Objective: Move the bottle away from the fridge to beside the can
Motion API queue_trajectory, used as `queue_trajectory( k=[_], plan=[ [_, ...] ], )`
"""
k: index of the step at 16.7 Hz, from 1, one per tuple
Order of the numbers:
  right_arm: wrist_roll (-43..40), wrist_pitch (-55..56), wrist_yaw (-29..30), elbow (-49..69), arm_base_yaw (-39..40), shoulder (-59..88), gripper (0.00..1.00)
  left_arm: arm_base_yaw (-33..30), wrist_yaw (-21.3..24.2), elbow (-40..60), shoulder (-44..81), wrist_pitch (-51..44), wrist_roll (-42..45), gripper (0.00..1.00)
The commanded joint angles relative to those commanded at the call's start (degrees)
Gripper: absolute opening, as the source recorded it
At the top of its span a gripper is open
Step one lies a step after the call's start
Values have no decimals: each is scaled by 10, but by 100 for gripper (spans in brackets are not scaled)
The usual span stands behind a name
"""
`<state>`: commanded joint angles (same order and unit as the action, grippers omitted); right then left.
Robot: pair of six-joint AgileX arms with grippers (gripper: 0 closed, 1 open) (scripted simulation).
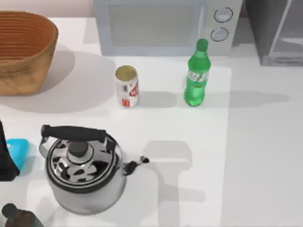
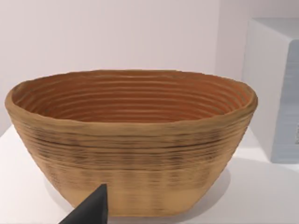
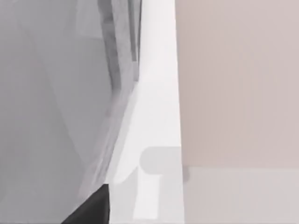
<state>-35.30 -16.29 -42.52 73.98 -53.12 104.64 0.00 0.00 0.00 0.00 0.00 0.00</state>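
The bottle point(image 1: 197, 75) stands upright on the table point(image 1: 255, 156) in the top view, just in front of the microwave point(image 1: 163, 26), with the fridge point(image 1: 277, 30) off to its right at the table's far corner and the can point(image 1: 127, 86) upright well to its left, a bare stretch of table between the two. By my judgement the task is not yet begun: the bottle is ungripped and apart from the can, so the grasp, the carry leftward and the setting down beside the can all remain. Around them sit a woven basket point(image 1: 23, 49) at the far left, a shiny kettle point(image 1: 84, 170) in front of the can, a blue thing point(image 1: 19, 150) at the left edge and a dark brown bottle top point(image 1: 16, 216) in the near left corner; none lies on the straight path between bottle and can, though the microwave close behind leaves little room at the back. In the left wrist view the basket point(image 2: 131, 140) looms near, with one dark fingertip point(image 2: 91, 212) of the left pincer low in the frame; I cannot tell whether it is apart or together. In the right wrist view the fridge point(image 3: 60, 93) is close by, with a dark fingertip point(image 3: 91, 210) of the right pincer at the edge; its state likewise cannot be told.
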Motion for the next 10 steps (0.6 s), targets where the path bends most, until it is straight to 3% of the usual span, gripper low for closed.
queue_trajectory(
  k=[5, 10],
  plan=[
    [5, 5, 4, -7, 1, -3, 100, 0, 0, 0, 0, 0, 0, 100],
    [90, 46, 95, -45, 121, -22, 100, 0, 0, 0, 0, 0, 0, 100]
  ],
)
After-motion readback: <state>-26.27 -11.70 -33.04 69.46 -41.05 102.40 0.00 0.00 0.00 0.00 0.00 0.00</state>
